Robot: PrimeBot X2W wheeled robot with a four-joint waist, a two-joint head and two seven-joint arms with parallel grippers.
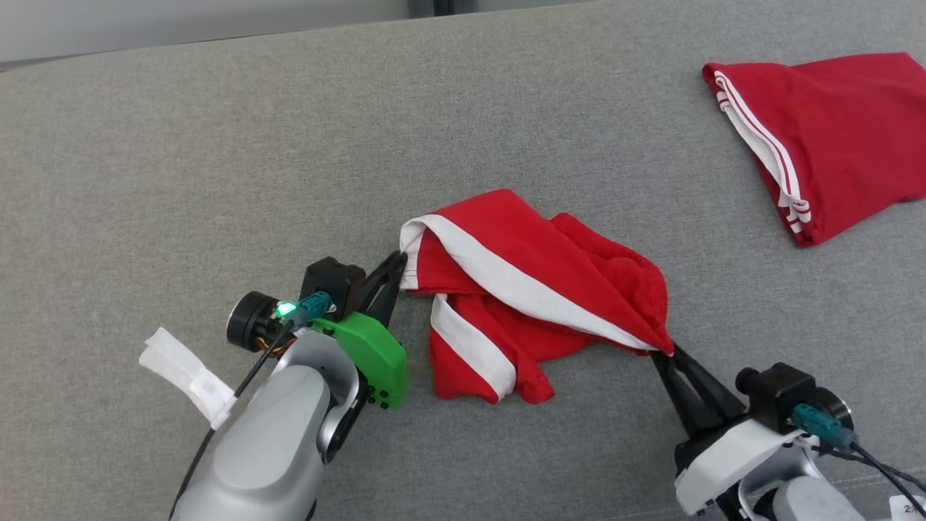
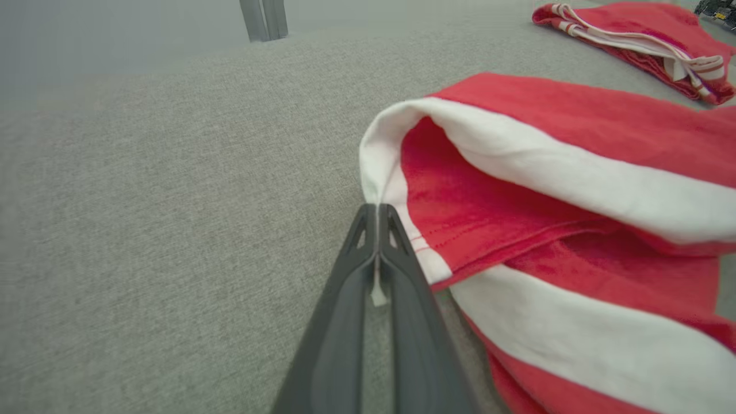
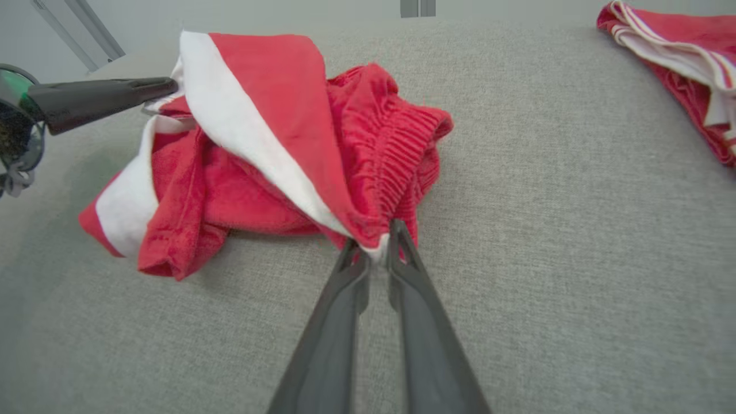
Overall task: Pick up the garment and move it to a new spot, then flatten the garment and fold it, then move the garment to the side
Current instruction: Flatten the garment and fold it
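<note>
Both ends of red garment (image 1: 535, 282) pinched.
L claw (image 1: 400, 259) clamps white hem; R claw (image 1: 662, 354) clamps opp. corner (folded red piece (image 1: 832, 137) lies well apart, far right).

A grey woven surface (image 1: 181, 145) was spread beneath everything. On it, between the left gripper (image 1: 400, 258) and the right gripper (image 1: 663, 354), a crumpled red garment (image 1: 535, 289) with broad white bands was laid, one edge pinched by each. Well beyond the right gripper's tips and off to their right, a second garment (image 1: 839, 137), red, folded and edged with thin white stripes, was laid flat on the same surface.
</note>
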